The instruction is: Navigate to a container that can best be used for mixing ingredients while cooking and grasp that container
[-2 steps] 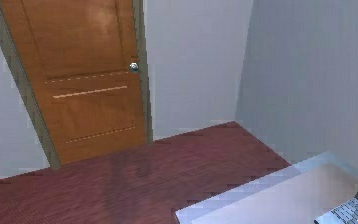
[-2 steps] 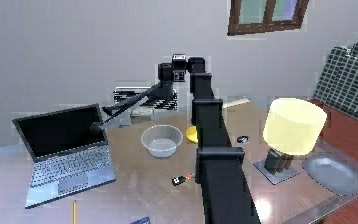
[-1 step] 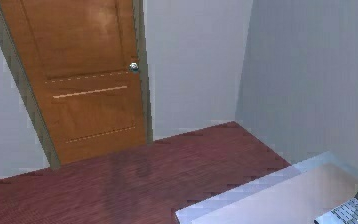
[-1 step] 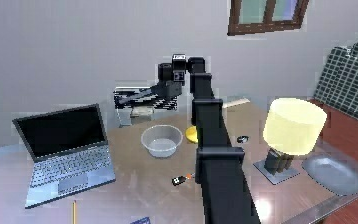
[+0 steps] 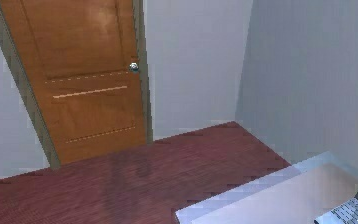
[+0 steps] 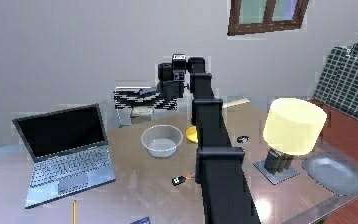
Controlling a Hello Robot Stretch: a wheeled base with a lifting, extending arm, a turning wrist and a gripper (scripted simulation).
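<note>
Nearby, dark square arm (image 6: 223, 172) over the pale table (image 6: 137, 188), grey laptop (image 6: 67, 150) near the table's edge, see-through round bowl (image 6: 162, 142) standing mid-table just beside the arm, farther out the black gripper (image 6: 170, 77), cannot tell how its fingers sit or if it holds anything.

A clear round bowl (image 6: 162, 142) stands upright, empty, on the table (image 6: 137, 166).

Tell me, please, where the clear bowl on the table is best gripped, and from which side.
Probably the rim, from above. The bowl stands upright on the table, mouth up, with a thin edge all round; its sloping wall would likely slip from a sideways grip.
</note>
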